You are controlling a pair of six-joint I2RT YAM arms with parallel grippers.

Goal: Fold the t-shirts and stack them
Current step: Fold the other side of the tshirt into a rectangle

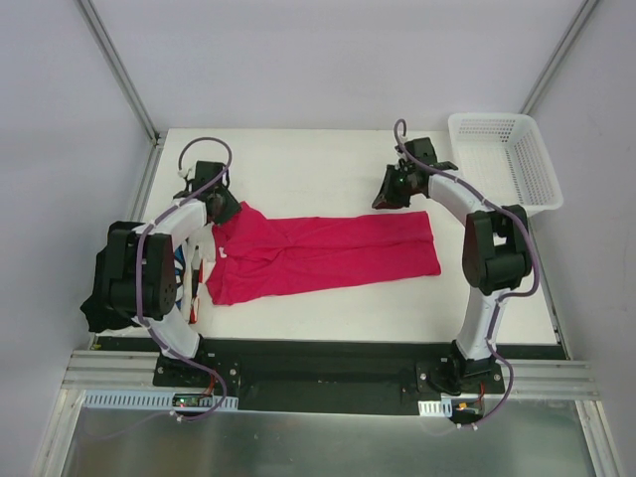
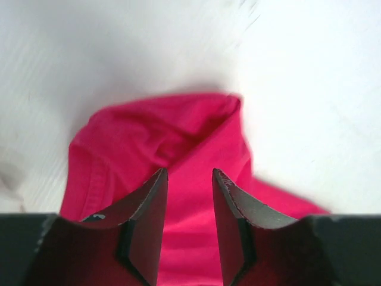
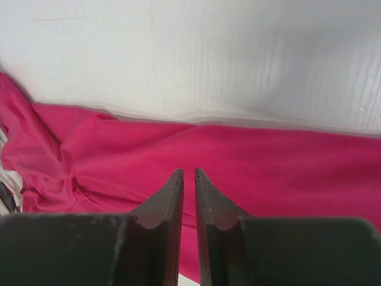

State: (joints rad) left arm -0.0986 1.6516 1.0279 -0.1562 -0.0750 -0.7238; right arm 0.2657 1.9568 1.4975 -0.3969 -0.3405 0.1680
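**A:** Starting at the near edge, what was there?

**B:** The two arm bases were bolted side by side. Just past the left one, tucked against the arm, thin white and red cloth edges (image 1: 198, 286) showed. I could not tell what garments they belonged to.

**A:** And the crimson-pink t-shirt (image 1: 328, 253)?

**B:** It lay flat on the white table (image 1: 318, 159) as a long band running left to right between the two arms. Its left end was bunched and wrinkled, and its right end was squarer.

**A:** Where was the left gripper (image 2: 189, 173)?

**B:** It was over the far left corner of the shirt, where the cloth rose in a rounded fold. Its jaws stood moderately apart. Pink fabric showed through the gap below them, and nothing was pinched.

**A:** The right gripper (image 3: 189, 171)?

**B:** It was at the shirt's far edge, toward the right end. Its jaws were almost together, with only a thin slit between them. Cloth lay beneath the tips, and I saw none caught in the slit. Bare table lay just beyond that edge.

**A:** Anything farther back?

**B:** A white plastic lattice basket (image 1: 542, 164) sat at the far right corner of the table, well apart from the shirt.
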